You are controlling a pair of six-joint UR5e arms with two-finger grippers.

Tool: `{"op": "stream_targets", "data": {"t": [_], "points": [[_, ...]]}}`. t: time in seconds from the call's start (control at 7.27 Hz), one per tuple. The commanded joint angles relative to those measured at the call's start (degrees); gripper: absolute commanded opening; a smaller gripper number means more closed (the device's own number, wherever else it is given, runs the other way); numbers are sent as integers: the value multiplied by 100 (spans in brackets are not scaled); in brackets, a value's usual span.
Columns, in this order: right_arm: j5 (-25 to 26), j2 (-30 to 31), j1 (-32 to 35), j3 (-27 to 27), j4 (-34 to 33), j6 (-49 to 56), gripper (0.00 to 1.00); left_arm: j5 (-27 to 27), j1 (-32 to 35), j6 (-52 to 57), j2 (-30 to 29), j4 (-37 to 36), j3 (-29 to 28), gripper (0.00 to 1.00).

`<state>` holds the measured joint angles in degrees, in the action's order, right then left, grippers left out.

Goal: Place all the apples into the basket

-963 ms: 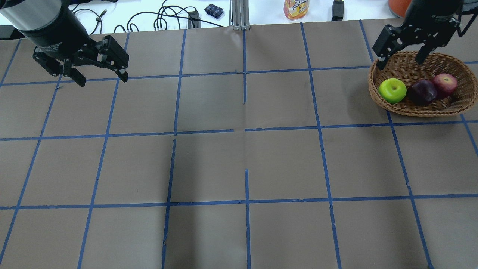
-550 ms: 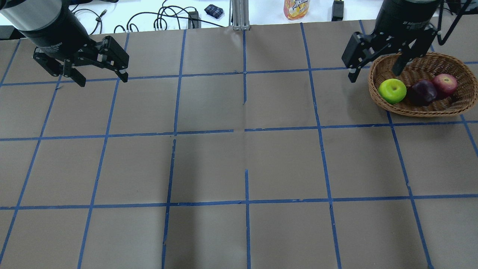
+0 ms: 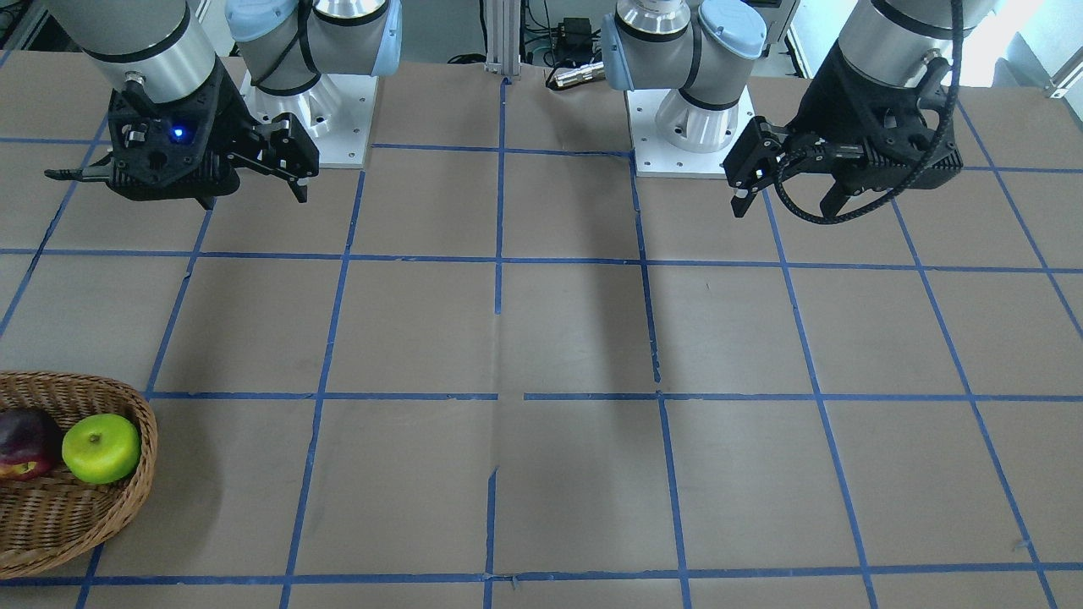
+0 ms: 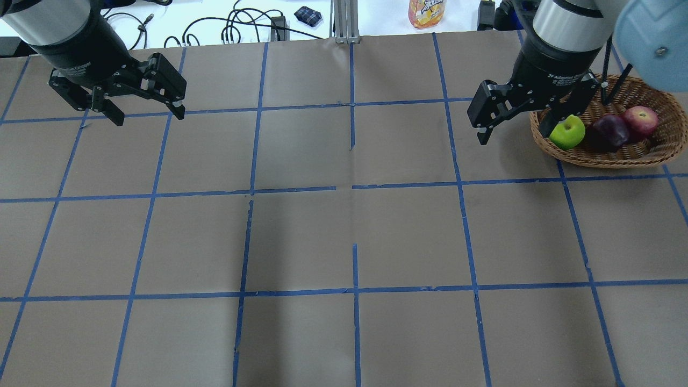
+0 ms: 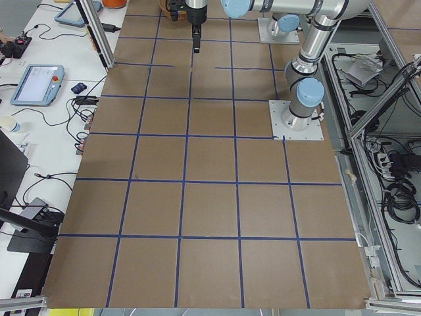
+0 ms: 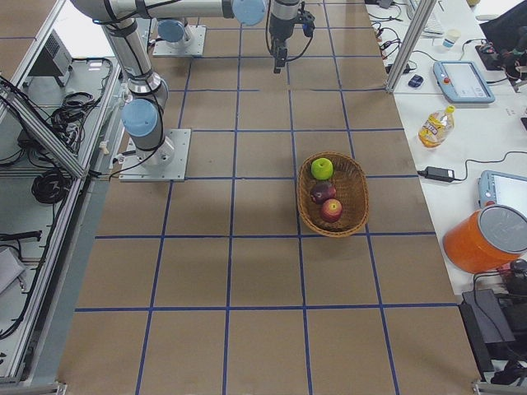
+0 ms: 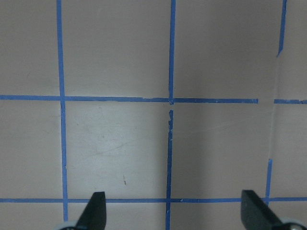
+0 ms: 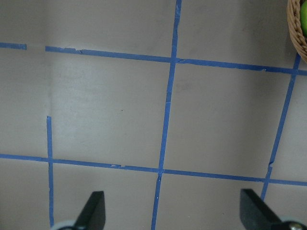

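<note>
The wicker basket (image 4: 607,157) sits at the far right of the table and holds all three apples. They are the lime green apple (image 4: 570,134), the dark maroon apple (image 4: 610,130) and the red apple (image 4: 640,119). My right gripper (image 4: 513,134) is open and empty, raised in the air to the left of the basket. My left gripper (image 4: 148,116) is open and empty at the far left. In the front-facing view the basket (image 3: 145,457), green apple (image 3: 101,448) and maroon apple (image 3: 25,440) lie at the lower left. The right wrist view shows only the basket's edge (image 8: 298,33).
The table is brown paper with a grid of blue tape (image 4: 352,185). Behind its far edge lie cables (image 4: 231,29) and a juice bottle (image 4: 426,13). An orange bucket (image 6: 486,239) stands on the side bench beyond the basket.
My right gripper has moved from above the basket's back rim to the left, off the basket, staying open. The apples and the left gripper have not moved.
</note>
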<state>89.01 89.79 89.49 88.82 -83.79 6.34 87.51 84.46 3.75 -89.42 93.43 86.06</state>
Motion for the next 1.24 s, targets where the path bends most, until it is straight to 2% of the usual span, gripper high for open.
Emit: {"op": "stream_targets", "data": {"t": [0.0, 0.28, 1.1], "points": [[11, 178, 24, 47, 11, -10, 100, 3, 0, 3, 4, 0, -2, 100], [11, 329, 33, 56, 12, -421, 100, 3, 0, 3, -5, 0, -2, 100], [20, 302, 24, 65, -76, -423, 100, -6, 9, -6, 4, -88, 16, 100]]}}
